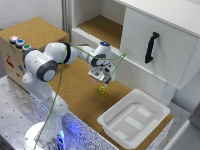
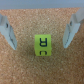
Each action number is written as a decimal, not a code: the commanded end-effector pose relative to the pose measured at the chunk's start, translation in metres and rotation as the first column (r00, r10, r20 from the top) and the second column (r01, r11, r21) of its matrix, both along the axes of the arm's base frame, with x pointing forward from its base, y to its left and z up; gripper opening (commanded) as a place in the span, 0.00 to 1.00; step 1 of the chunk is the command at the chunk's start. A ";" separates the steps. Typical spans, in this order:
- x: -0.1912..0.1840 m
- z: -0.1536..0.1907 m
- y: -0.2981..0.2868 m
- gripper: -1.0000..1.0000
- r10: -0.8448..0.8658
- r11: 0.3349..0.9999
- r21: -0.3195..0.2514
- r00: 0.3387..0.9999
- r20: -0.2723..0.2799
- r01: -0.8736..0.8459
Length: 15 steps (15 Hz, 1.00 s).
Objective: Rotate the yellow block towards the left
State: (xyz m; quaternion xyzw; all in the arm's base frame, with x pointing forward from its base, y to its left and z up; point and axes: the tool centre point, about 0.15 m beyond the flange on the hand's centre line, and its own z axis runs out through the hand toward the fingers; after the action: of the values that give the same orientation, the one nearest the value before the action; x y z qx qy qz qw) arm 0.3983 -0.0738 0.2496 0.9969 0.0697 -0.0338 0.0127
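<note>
The yellow block (image 1: 102,89) is a tiny yellow-green cube resting on the cork tabletop (image 1: 75,85), just below my gripper (image 1: 104,80). In the wrist view the yellow block (image 2: 42,45) shows dark letter marks on its upper face and lies between my two fingertips (image 2: 8,37), with cork visible on both sides of it. My gripper (image 2: 40,40) is open and hovers over the cube without touching it. The fingers straddle the cube with a clear gap on each side.
A white plastic tray (image 1: 134,118) sits at the exterior view's right front. A white cabinet with a black handle (image 1: 151,47) stands behind. A cork-topped box with coloured buttons (image 1: 19,42) is at the left. A green cable (image 1: 62,75) trails along the arm.
</note>
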 end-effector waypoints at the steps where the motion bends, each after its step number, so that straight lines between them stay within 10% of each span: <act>1: 0.021 -0.031 -0.009 1.00 0.034 0.999 0.037 0.999 -0.038 -0.032; 5: 0.022 -0.036 -0.008 1.00 0.041 0.998 0.043 0.999 -0.020 -0.040; 6: 0.021 -0.042 -0.005 0.00 0.047 0.998 0.037 0.999 -0.026 -0.047; 15: 0.020 -0.054 0.003 0.00 0.055 0.998 0.041 0.998 -0.030 -0.054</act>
State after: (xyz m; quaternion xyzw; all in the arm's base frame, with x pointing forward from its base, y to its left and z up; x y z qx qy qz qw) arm 0.4099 -0.0723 0.2125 0.9948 0.0919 -0.0436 0.0074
